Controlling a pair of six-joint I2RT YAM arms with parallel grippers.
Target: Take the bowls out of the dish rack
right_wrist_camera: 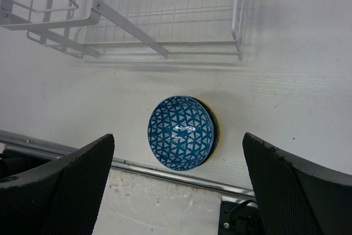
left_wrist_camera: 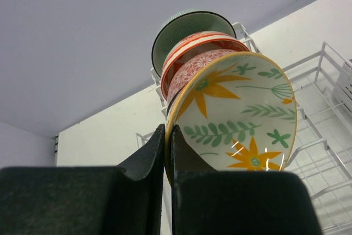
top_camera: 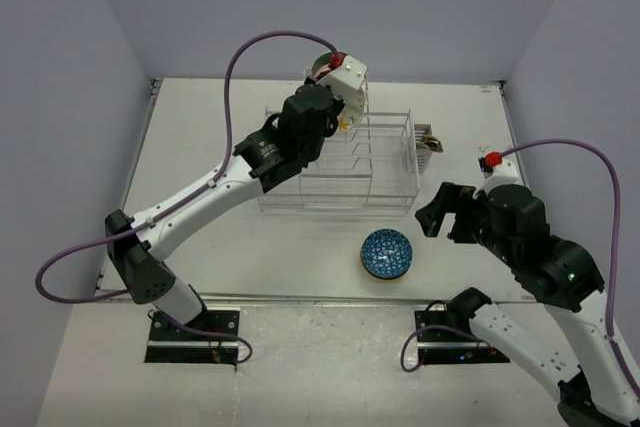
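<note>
Our top cam looks down on the whole table [top_camera: 180,127], left wrist cam sits close to the racked bowls [left_wrist_camera: 236,114] facing roughly level, and right wrist cam looks down at the blue bowl [right_wrist_camera: 180,131], lower middle in top too.

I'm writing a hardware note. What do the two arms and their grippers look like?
The left arm and right arm have white links, black joints and a purple cable each. The left gripper and right gripper are black; the right's fingers show a fine mesh texture. A red cap tops each wrist.
</note>
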